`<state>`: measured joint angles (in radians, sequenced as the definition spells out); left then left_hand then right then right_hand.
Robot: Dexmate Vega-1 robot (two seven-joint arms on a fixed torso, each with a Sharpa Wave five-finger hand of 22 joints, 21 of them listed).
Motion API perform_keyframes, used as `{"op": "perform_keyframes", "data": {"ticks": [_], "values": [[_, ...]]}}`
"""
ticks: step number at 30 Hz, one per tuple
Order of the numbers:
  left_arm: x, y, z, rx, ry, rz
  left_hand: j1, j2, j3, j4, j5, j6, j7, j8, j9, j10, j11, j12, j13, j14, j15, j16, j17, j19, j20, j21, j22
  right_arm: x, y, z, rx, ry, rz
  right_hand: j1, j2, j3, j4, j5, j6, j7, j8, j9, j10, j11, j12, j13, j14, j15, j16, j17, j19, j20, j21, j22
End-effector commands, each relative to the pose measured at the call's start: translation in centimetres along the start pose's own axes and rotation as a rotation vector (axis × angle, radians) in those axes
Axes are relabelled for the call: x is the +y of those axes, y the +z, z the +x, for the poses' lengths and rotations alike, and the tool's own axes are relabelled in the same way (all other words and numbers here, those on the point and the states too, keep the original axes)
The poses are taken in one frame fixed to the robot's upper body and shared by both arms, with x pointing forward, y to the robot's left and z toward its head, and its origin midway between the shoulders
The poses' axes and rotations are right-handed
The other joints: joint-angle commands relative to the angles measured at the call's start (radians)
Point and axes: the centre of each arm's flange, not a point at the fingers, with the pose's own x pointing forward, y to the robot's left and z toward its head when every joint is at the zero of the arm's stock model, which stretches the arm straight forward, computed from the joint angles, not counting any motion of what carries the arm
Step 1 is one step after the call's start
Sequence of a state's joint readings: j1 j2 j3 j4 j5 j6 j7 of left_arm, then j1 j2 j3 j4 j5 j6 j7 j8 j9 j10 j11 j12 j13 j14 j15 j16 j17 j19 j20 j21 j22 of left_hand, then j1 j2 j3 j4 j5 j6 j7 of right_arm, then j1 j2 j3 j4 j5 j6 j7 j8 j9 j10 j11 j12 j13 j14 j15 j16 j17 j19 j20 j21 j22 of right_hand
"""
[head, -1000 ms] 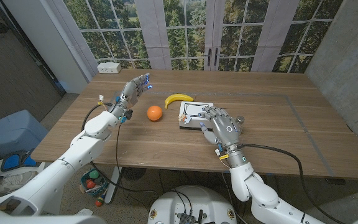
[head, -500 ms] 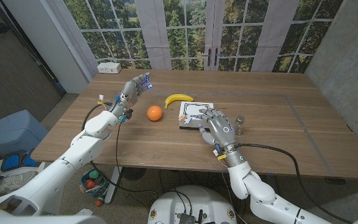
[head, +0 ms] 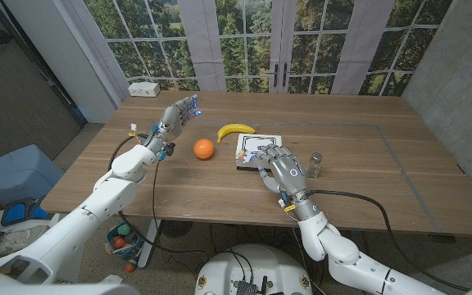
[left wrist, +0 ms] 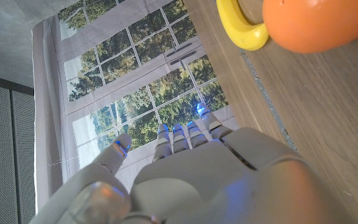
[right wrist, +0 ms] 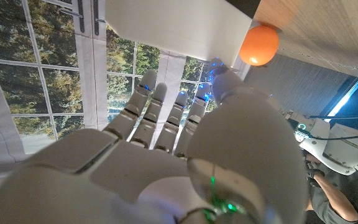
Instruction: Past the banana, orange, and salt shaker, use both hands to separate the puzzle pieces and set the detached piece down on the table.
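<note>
The puzzle [head: 256, 151] lies at the desk's [head: 359, 176] centre, orange [head: 203, 148] at its 9 o'clock. Right hand [head: 283, 169] hovers over it, fingers spread, empty, poised to grasp. Left hand [head: 179, 115] waits open, clear.

White glossy arm shells; grey metallic left robot hand [head: 179, 114], right robot hand [head: 283, 167]; blue-lit fingertips; black cables.

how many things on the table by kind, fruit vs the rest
fruit: 2, the banana and the orange
salt shaker: 1
puzzle: 1
white box at the far left edge: 1
total: 5
</note>
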<state>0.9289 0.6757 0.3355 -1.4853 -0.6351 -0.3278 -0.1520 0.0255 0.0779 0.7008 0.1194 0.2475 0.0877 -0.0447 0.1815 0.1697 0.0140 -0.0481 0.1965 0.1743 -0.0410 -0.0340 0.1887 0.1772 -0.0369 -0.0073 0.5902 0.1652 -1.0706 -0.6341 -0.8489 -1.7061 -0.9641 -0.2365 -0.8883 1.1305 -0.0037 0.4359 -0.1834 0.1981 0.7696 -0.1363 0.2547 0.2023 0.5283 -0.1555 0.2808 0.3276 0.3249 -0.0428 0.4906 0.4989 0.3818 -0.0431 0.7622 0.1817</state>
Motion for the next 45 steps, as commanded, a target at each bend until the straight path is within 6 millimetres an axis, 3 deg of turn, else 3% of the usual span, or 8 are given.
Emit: {"op": "perform_keyframes", "data": {"ticks": [1, 7, 29, 34, 37, 39, 45], "values": [[0.0, 0.1, 0.1, -0.002, -0.005, -0.008, -0.003, 0.040, -0.002, 0.003, -0.003, 0.004, -0.004, -0.001, 0.002, 0.001, 0.001, -0.003, 0.003, 0.000, -0.013, -0.002, 0.000, 0.003, -0.002, -0.003, 0.002, 0.9, 0.2, 0.5, -0.039, 0.007, 0.005, 0.013, 0.000, -0.001, 0.004, -0.004, 0.001, -0.007, -0.002, 0.003, -0.005, 0.002, -0.002, 0.002, -0.006, -0.175, -0.002, 0.001, -0.004, -0.033, 0.006, 0.002], [0.1, 0.0, -0.1, 0.001, -0.002, -0.010, -0.003, 0.040, -0.003, 0.004, -0.003, 0.004, -0.005, -0.001, 0.002, 0.001, 0.001, -0.003, 0.003, -0.001, -0.013, -0.003, 0.000, 0.004, -0.002, -0.006, 0.002, 1.5, 0.0, 0.7, -0.038, -0.006, 0.014, 0.025, -0.004, -0.007, 0.008, -0.006, -0.042, -0.022, -0.021, 0.003, -0.037, 0.003, -0.016, 0.004, -0.020, -0.174, -0.009, 0.003, -0.011, -0.038, 0.006, 0.002], [0.5, -0.1, -0.2, 0.013, 0.002, -0.020, -0.005, 0.034, -0.008, 0.003, -0.005, 0.002, -0.006, -0.002, 0.002, -0.002, 0.003, -0.004, 0.003, -0.002, -0.013, -0.003, 0.000, 0.007, -0.001, -0.017, 0.002, 3.5, -0.5, 2.2, -0.033, -0.016, 0.050, 0.042, 0.005, -0.009, 0.012, -0.005, -0.032, -0.014, -0.018, 0.004, -0.037, 0.003, -0.017, 0.008, -0.024, -0.175, -0.011, 0.008, -0.017, -0.042, 0.008, 0.002], [0.6, -0.1, -0.1, 0.017, -0.002, -0.018, -0.006, 0.032, -0.009, 0.003, -0.005, 0.000, -0.008, -0.003, 0.002, -0.002, 0.002, -0.004, 0.003, -0.003, -0.013, -0.003, 0.000, 0.007, 0.001, -0.020, 0.002, 3.6, -0.5, 2.6, -0.017, -0.032, 0.082, 0.051, 0.012, -0.016, 0.016, -0.007, 0.037, 0.007, 0.009, 0.005, -0.011, 0.004, -0.008, 0.010, -0.005, -0.175, -0.002, 0.014, -0.015, -0.043, 0.013, 0.002], [0.6, -0.1, -0.1, 0.018, -0.002, -0.018, -0.006, 0.031, -0.010, 0.003, -0.005, -0.001, -0.009, -0.003, 0.002, -0.002, 0.003, -0.004, 0.003, -0.003, -0.012, -0.003, 0.000, 0.008, 0.001, -0.022, 0.002, 3.6, -0.5, 2.8, 0.009, -0.050, 0.088, 0.045, 0.024, -0.031, 0.027, -0.010, 0.140, 0.046, 0.049, 0.010, 0.013, 0.001, -0.002, 0.010, 0.008, -0.173, 0.004, 0.018, -0.013, -0.042, 0.021, 0.003], [0.6, -0.1, -0.1, 0.020, -0.002, -0.019, -0.006, 0.031, -0.010, 0.003, -0.005, -0.001, -0.010, -0.003, 0.002, -0.003, 0.003, -0.004, 0.003, -0.003, -0.012, -0.004, 0.000, 0.008, 0.001, -0.023, 0.002, 3.5, -0.5, 2.8, 0.015, -0.061, 0.090, 0.035, 0.029, -0.040, 0.034, -0.012, 0.166, 0.061, 0.060, 0.012, 0.022, 0.001, 0.000, 0.009, 0.015, -0.171, 0.009, 0.021, -0.013, -0.041, 0.024, 0.003], [0.7, -0.2, -0.2, 0.023, -0.002, -0.020, -0.006, 0.030, -0.011, 0.003, -0.006, -0.002, -0.011, -0.003, 0.002, -0.005, 0.002, -0.005, 0.003, -0.004, -0.011, -0.004, 0.000, 0.009, 0.001, -0.026, 0.003, 3.3, -0.5, 3.1, 0.016, -0.087, 0.128, 0.012, 0.057, -0.063, 0.049, -0.019, 0.263, 0.078, 0.103, 0.019, 0.041, -0.003, 0.004, 0.012, 0.025, -0.172, 0.021, 0.029, -0.018, -0.046, 0.030, 0.004]]}}
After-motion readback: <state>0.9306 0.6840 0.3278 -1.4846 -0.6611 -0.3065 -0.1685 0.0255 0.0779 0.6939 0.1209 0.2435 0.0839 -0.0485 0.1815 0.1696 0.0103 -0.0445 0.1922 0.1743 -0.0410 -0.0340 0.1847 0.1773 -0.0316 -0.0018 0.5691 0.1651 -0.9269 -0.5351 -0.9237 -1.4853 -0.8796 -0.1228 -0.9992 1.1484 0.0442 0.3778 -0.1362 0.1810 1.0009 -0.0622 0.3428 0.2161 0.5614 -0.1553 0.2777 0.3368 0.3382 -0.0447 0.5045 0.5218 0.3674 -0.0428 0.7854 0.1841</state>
